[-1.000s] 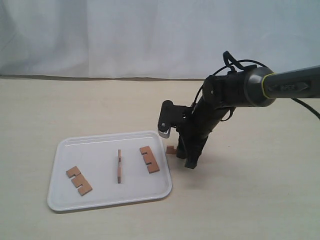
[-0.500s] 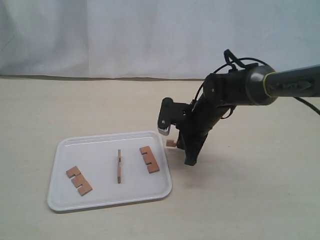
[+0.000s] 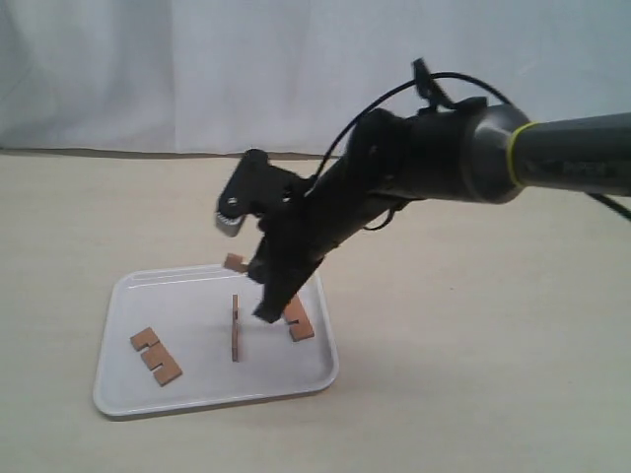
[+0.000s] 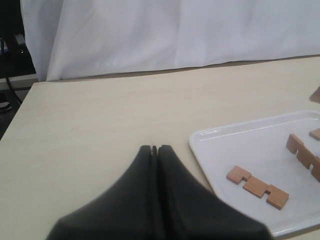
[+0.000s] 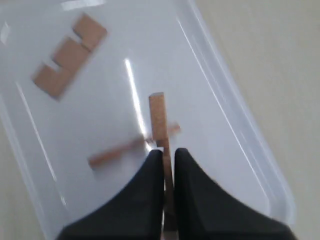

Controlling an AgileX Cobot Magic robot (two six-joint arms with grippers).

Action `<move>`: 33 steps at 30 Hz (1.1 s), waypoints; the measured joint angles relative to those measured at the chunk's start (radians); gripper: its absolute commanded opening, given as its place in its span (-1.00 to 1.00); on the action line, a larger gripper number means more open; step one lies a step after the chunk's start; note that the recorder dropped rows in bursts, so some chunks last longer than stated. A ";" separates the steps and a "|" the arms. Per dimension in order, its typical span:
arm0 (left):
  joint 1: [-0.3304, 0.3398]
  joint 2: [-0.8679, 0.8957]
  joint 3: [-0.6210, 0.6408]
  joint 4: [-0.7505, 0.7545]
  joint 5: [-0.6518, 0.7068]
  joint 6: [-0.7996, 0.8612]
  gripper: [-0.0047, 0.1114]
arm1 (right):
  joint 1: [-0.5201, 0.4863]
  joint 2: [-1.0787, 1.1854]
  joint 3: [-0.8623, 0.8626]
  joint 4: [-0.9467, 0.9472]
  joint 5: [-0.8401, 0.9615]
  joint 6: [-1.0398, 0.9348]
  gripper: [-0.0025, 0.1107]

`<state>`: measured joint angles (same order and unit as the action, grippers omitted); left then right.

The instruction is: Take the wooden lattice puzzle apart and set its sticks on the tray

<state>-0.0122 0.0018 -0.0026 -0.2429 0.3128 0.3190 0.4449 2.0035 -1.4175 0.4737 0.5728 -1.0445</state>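
A: Start at the near rim of your tray (image 3: 197, 379). The left stick (image 3: 156, 356) lies flat nearest you. The middle stick (image 3: 235, 330) stands on its edge, and the right stick (image 3: 301, 328) lies flat, partly behind the arm. No 2 sticks are interlocked.

B: Above the far half, your right gripper (image 5: 168, 154) is closed to a sliver on the 4th stick (image 3: 234, 263). It pinches the stick on edge around its middle, clear of the tray floor.

A: That is your risk. In the wrist view the 4th stick hangs right over the middle stick. If you let go from this height, it may strike that stick, topple it, or bounce over the low rim onto the table (image 4: 100, 115).

B: If you come straight down, the fingers (image 5: 140, 200) may hit the standing stick instead. A pinch around the middle can also let the wood pivot.

A: Your left gripper (image 4: 154, 148) is fully closed on nothing, over the table left of the tray.
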 measured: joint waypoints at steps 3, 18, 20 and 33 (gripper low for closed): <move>0.000 0.000 0.000 0.000 0.000 0.000 -0.92 | 0.114 0.002 0.000 0.016 -0.087 0.080 -0.88; 0.000 0.000 0.000 0.000 0.000 0.000 -0.92 | 0.219 0.177 -0.054 0.022 -0.338 0.566 -0.88; 0.000 0.000 0.000 0.000 0.000 0.000 -0.92 | 0.219 0.191 -0.054 0.019 -0.346 0.613 -0.88; 0.000 0.000 0.000 0.000 0.000 0.000 -0.92 | 0.219 0.205 -0.054 -0.213 -0.324 0.915 -0.57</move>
<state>-0.0122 0.0018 -0.0026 -0.2429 0.3128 0.3190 0.6638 2.2086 -1.4713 0.2609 0.2491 -0.1291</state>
